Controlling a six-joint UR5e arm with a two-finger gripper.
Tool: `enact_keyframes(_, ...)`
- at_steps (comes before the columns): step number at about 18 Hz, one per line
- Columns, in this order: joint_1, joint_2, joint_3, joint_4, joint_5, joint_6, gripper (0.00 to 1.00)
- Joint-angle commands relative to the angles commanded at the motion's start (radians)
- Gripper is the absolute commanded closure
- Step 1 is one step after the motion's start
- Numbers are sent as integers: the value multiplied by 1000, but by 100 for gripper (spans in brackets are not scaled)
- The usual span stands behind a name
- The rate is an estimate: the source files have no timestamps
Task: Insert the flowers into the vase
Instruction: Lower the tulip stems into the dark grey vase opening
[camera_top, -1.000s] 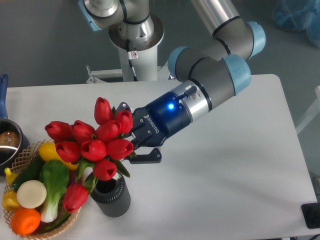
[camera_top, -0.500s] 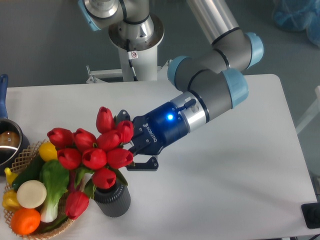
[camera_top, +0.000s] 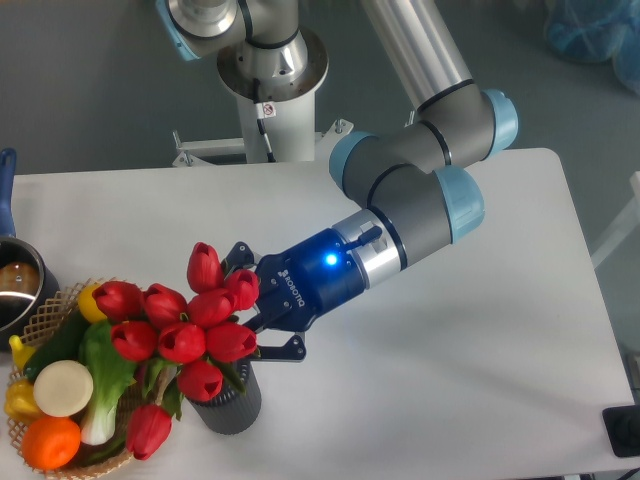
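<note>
Flowers (camera_top: 185, 330) have dropped lower toward the vase (camera_top: 228, 405) on the white table (camera_top: 450, 380).

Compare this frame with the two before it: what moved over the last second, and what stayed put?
The pincer, shut on the flowers, moved down and slightly left in the picture, sinking the bunch lower over the vase. The arm's elbow swung left with it. Nothing was released. The vase, the wicker basket of toy vegetables and the pot at the left edge stayed where they were.
</note>
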Motion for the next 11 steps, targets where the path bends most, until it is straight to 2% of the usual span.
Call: enact_keyframes(11,17,-32,-81,0,3,136,84)
